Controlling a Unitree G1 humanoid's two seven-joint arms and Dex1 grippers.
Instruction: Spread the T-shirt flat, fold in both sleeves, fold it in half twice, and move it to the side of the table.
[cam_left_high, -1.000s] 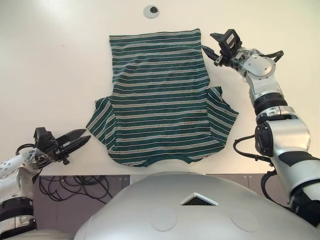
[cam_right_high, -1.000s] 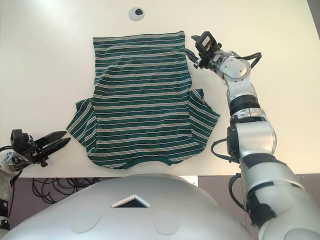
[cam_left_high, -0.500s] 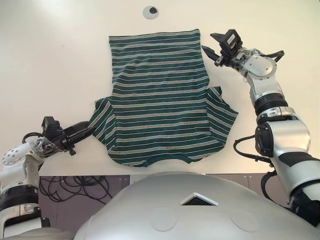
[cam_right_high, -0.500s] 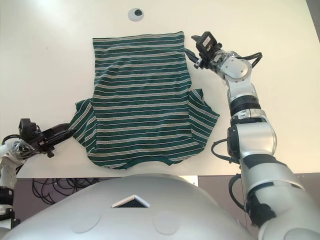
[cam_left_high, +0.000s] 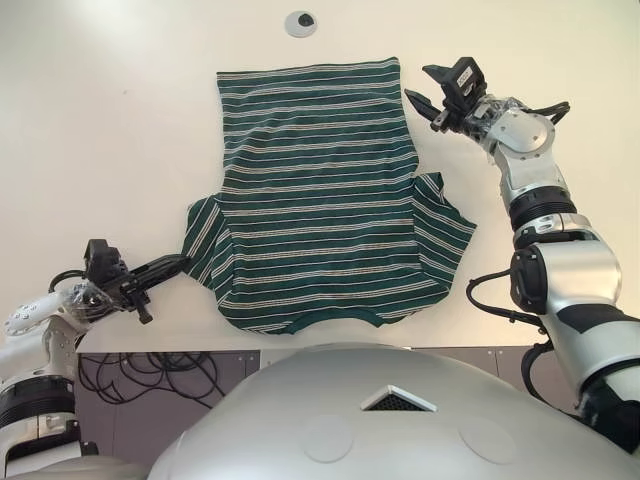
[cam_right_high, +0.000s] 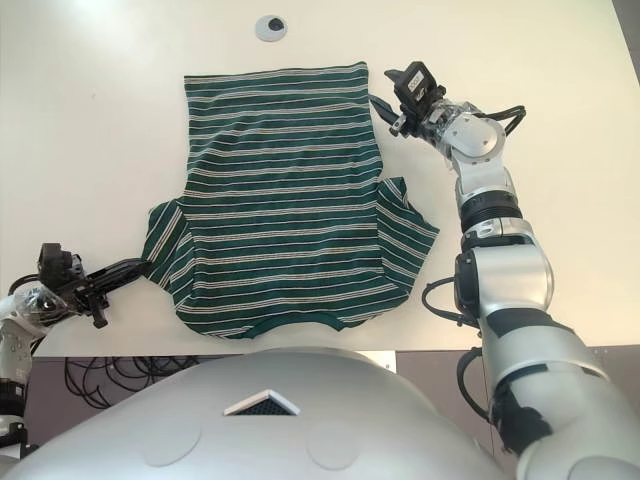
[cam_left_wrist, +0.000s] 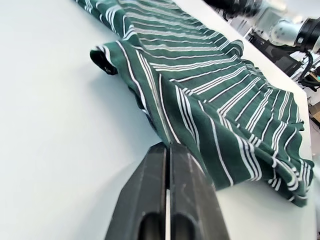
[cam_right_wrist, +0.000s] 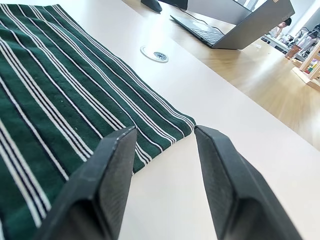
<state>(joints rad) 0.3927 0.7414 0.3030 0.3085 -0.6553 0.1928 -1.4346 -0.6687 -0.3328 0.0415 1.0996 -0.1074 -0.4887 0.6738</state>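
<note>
Slippage is looming: my left gripper (cam_left_high: 178, 262) is pinching just the sleeve (cam_left_high: 203, 232) edge, lower left; my right gripper (cam_left_high: 416, 81) is hanging open, empty.

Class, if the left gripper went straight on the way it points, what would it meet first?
The left gripper would first meet the T-shirt at its sleeve; the shut tips sit at the sleeve's edge, seemingly touching it.

Surface: smooth pale cream tabletop (cam_left_high: 120, 120), filling the frame from the top down to its near edge low in the picture.
Cloth: green white-striped T-shirt (cam_left_high: 320, 190), lying flat at centre, hem toward the top, collar at the bottom, sleeves out at lower left and lower right.
Fitting: small round grey disc (cam_left_high: 301, 22), top centre, just above the hem, apart.
</note>
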